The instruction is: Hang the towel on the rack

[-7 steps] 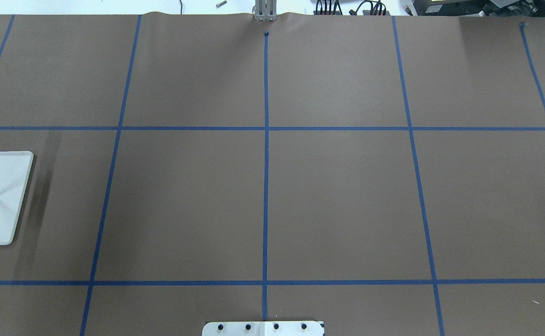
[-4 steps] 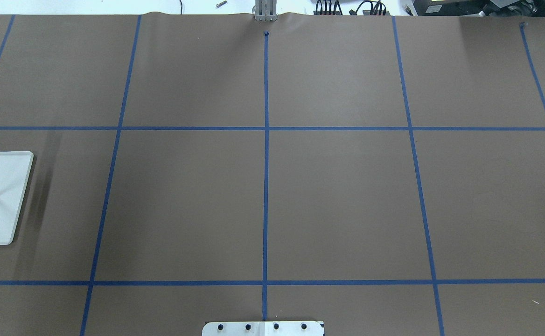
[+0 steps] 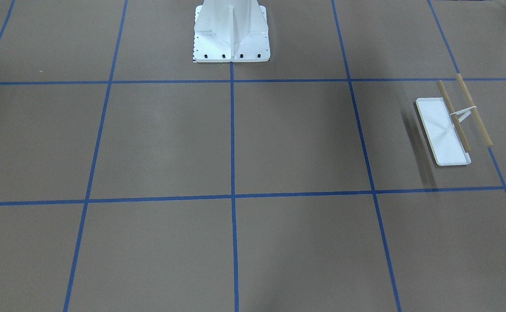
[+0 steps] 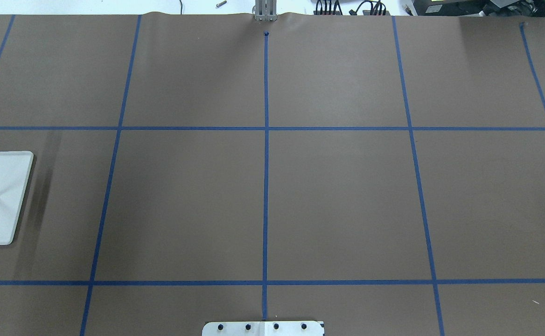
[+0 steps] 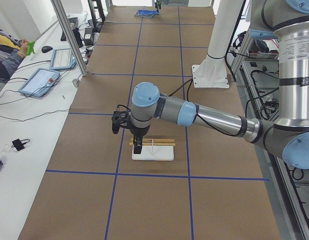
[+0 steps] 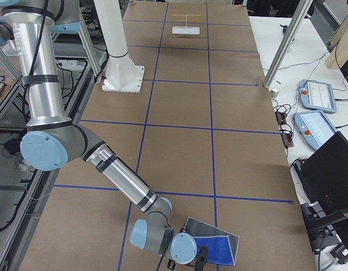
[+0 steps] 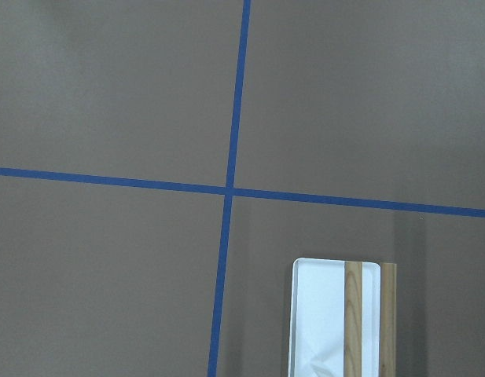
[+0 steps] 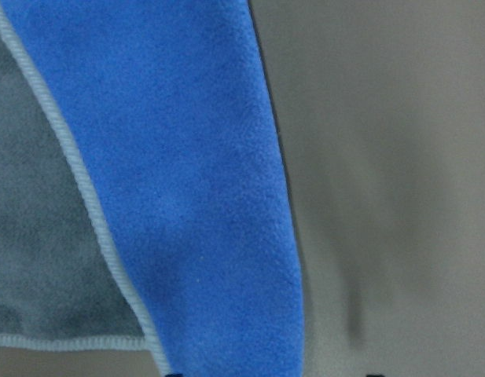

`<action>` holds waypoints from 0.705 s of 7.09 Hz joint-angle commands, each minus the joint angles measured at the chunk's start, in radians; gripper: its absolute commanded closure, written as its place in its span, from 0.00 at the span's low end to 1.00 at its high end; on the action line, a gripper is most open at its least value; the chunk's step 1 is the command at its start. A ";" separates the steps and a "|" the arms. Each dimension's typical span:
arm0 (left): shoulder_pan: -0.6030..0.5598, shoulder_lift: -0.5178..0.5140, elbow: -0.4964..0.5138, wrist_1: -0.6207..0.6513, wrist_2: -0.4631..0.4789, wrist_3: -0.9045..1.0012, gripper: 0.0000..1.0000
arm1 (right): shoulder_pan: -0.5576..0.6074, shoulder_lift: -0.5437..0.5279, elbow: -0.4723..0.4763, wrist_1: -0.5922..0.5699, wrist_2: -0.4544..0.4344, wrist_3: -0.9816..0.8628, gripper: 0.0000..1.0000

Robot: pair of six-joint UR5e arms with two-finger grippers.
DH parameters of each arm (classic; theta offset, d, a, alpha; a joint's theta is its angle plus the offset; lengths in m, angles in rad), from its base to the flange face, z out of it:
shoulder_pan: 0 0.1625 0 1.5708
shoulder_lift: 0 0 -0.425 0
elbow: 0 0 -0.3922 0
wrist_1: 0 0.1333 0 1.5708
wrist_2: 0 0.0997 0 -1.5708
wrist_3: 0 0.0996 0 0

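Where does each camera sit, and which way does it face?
Front-facing: across the table, facing the pedestal, steeply down; rack, no arm.
Overhead: above the pedestal, forward and down; only its plate shows.
Exterior left: table's left end; left arm by rack.
Exterior right: right end; right arm at towel.
Left wrist: down on rack.
Right wrist: down on towel.
Shared: front-facing and overhead both show the rack.
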State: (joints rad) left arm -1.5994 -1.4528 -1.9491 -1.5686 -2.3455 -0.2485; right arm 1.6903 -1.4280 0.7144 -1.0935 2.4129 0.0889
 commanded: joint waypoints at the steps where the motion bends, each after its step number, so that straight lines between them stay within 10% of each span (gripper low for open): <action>1: -0.001 0.000 -0.002 -0.001 0.000 0.000 0.02 | -0.006 0.001 -0.010 0.001 0.002 0.000 0.22; 3: -0.001 0.000 -0.004 0.001 0.000 0.000 0.02 | -0.006 0.003 -0.013 0.000 0.002 -0.001 0.39; 5: -0.002 0.000 -0.004 0.001 0.000 0.000 0.02 | -0.009 0.011 -0.026 0.000 0.002 -0.001 1.00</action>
State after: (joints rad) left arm -1.6010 -1.4527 -1.9526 -1.5678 -2.3454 -0.2485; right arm 1.6829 -1.4227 0.6986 -1.0936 2.4138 0.0875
